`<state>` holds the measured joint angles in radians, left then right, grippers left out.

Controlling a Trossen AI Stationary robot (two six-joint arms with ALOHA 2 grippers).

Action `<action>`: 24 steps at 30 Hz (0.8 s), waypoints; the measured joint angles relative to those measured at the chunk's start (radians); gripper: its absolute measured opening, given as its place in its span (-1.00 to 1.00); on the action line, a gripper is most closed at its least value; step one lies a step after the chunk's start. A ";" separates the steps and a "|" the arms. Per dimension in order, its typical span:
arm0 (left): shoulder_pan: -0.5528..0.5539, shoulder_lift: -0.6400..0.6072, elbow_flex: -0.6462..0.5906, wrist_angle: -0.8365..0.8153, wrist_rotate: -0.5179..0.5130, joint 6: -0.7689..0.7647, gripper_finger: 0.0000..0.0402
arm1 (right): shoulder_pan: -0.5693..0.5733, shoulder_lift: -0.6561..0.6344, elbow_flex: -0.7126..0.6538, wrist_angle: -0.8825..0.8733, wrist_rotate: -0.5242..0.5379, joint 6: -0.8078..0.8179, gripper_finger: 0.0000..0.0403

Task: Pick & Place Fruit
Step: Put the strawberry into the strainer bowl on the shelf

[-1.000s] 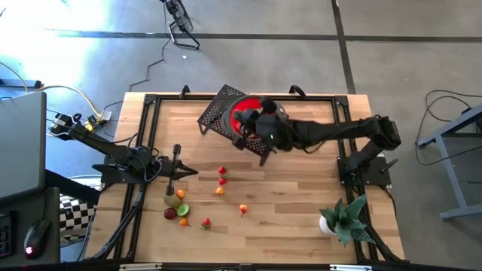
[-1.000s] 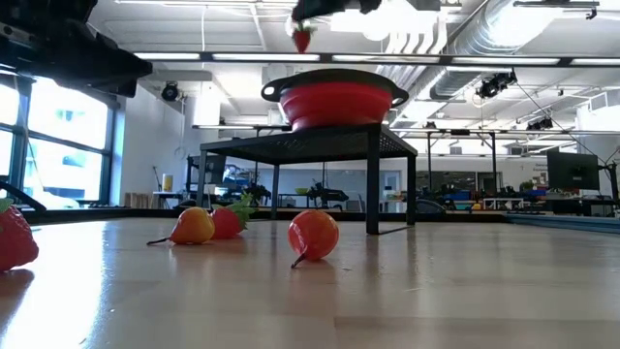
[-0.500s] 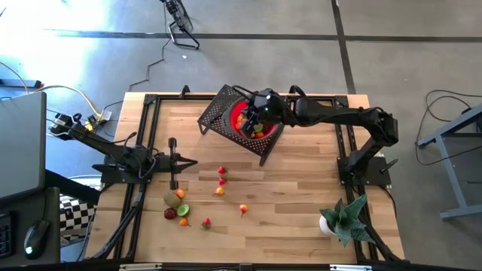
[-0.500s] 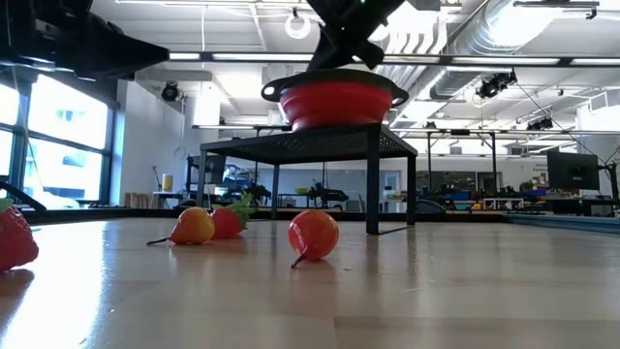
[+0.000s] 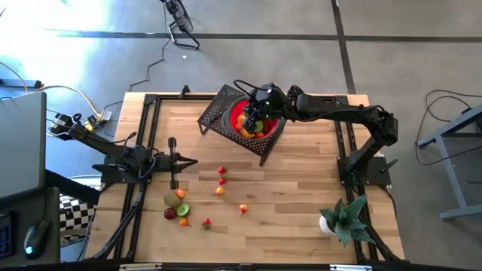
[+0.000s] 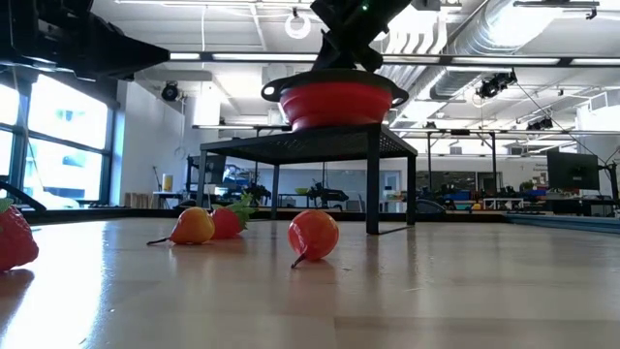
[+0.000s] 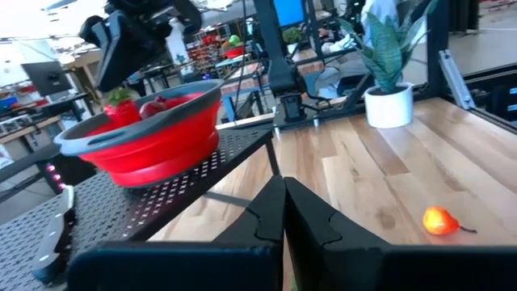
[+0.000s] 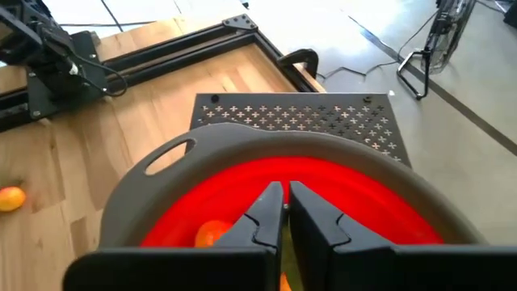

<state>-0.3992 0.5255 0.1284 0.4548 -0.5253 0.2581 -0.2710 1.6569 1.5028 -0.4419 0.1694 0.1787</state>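
A red bowl (image 5: 242, 113) with a grey rim stands on a black perforated stand (image 5: 216, 113) at the table's far middle and holds several small fruits. My right gripper (image 5: 254, 113) is down at the bowl's mouth, almost shut, with a red strawberry (image 7: 121, 103) just under its tips. Several toy fruits lie on the wood, among them an orange one (image 5: 243, 209) and a strawberry (image 5: 221, 172). My left gripper (image 5: 194, 163) is shut and empty, raised over the table's left part. My right gripper comes at the bowl from above, slanting down. The strawberry's green-topped end (image 7: 120, 93) sits right at the fingertips, and its body is at the bowl's rim. The fingers hide the exact place of contact in the right wrist view.
A spiky green plant in a white pot (image 5: 340, 217) stands at the near right corner. A black frame runs round the table's edges. More fruit (image 5: 177, 207) lies near my left gripper. Bare wood spans the middle and right of the table.
My right gripper, holding the strawberry high over the bowl a second ago, has gone down and toward the table's far edge to the bowl's mouth. My left gripper has turned slightly about its wrist.
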 joint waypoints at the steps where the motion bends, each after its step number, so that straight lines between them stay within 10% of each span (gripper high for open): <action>1: 0.000 0.000 0.000 0.000 -0.007 0.000 -1.00 | 0.000 0.000 0.000 0.000 -0.012 -0.001 -0.93; 24: 0.000 0.000 0.000 0.004 -0.027 -0.005 -1.00 | 0.034 -0.104 0.000 -0.037 -0.068 -0.150 -0.38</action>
<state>-0.3992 0.5255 0.1284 0.4583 -0.5526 0.2532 -0.2375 1.5525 1.5032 -0.4789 0.1009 0.0284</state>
